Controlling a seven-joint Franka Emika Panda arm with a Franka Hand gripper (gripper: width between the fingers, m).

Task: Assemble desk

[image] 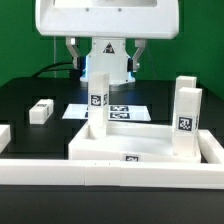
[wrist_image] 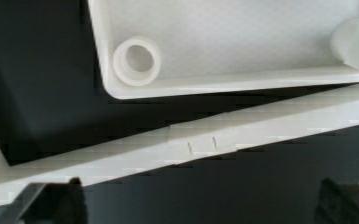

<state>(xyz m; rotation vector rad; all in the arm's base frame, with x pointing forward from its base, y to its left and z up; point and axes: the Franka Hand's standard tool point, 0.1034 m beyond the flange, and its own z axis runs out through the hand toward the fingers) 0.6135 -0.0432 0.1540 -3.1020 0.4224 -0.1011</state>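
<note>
The white desk top (image: 150,143) lies recessed face up at the front, against the border bars. One white square leg (image: 97,93) stands upright at its far corner on the exterior view's left. Two more legs stand upright at its right end. A fourth leg (image: 40,110) lies loose on the black table at the left. My gripper (image: 103,70) hangs high in front of the desk top, open and empty. In the wrist view the gripper (wrist_image: 204,205) shows dark fingertips (wrist_image: 51,204) wide apart above the table, with the desk top's corner (wrist_image: 247,45) and a round socket (wrist_image: 137,62) beyond.
Long low white border bars run along the front (image: 110,178) and the left (image: 6,136); one crosses the wrist view (wrist_image: 211,142). The marker board (image: 122,111) lies flat behind the desk top. The robot's base (image: 105,20) stands at the back.
</note>
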